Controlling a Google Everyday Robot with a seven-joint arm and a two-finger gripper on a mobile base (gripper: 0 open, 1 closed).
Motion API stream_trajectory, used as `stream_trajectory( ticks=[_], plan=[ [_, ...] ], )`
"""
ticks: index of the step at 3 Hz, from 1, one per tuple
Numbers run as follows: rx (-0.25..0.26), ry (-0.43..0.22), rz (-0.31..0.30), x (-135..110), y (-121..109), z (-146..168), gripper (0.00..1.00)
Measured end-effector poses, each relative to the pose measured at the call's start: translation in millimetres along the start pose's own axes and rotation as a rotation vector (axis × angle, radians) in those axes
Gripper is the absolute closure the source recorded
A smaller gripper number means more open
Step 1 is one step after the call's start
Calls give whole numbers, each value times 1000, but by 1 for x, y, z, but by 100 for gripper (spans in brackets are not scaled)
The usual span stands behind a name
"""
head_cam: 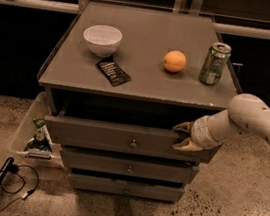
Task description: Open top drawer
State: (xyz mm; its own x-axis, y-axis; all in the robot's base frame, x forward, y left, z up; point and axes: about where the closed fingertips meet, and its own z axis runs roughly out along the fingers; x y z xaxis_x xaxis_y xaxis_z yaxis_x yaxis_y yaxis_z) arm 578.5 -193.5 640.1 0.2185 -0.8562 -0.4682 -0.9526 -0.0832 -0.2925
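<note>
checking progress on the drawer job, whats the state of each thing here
top drawer: pulled partly out
middle drawer: looks shut
bottom drawer: looks shut
gripper: at the top drawer's right end, against its front
green can: upright
white bowl: upright, looks empty
orange: whole, apart from the can
dark packet: lying flat

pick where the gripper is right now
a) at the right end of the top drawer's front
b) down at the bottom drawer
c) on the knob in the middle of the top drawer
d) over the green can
A: the gripper is at the right end of the top drawer front, well to the side of the knob at its centre.
</note>
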Motion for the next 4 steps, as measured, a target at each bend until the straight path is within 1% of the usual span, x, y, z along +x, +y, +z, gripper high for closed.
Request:
stream_trajectory(
  ticks=[1, 2, 3, 4],
  plan=[
    [0, 0, 0, 0, 0, 0, 100],
    [0, 0, 0, 0, 0, 0, 84],
    [-3, -1, 5, 1, -1, 2, 61],
    [-6, -29, 33, 4, 6, 2, 37]
  ],
)
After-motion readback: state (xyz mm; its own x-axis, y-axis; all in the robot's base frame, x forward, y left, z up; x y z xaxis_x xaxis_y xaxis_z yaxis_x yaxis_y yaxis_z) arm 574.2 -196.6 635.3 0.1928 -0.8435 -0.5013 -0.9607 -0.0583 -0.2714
